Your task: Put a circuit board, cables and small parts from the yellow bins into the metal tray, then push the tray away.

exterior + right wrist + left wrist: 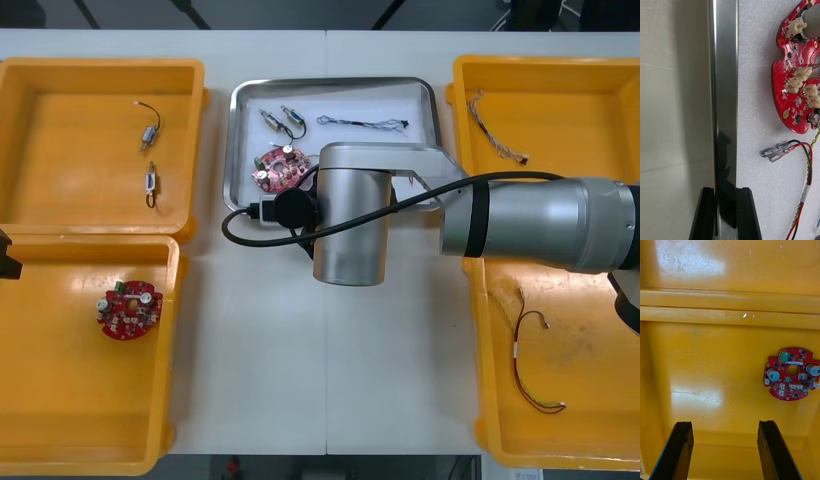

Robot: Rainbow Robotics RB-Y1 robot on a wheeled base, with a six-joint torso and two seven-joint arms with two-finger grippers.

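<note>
The metal tray [335, 84] lies between the bins, white inside. It holds a red circuit board [280, 168], two small metal parts [282, 121] and a blue and white cable [365, 123]. My right arm [350, 225] reaches over the tray's near edge. In the right wrist view my right gripper [725, 215] is shut on the tray's rim [724, 112], one finger [747, 213] inside and the other outside. Past the inner finger lie the board [799, 75] and a red and yellow cable [805, 180]. My left gripper [724, 450] hangs open over the near left bin [715, 352], short of another board [792, 373].
The far left bin [60, 70] holds two small metal parts [150, 130]. A board [128, 310] lies in the near left bin [60, 420]. The far right bin [600, 80] has a twisted cable [495, 140]; the near right bin [600, 400] has a red and yellow cable [530, 370].
</note>
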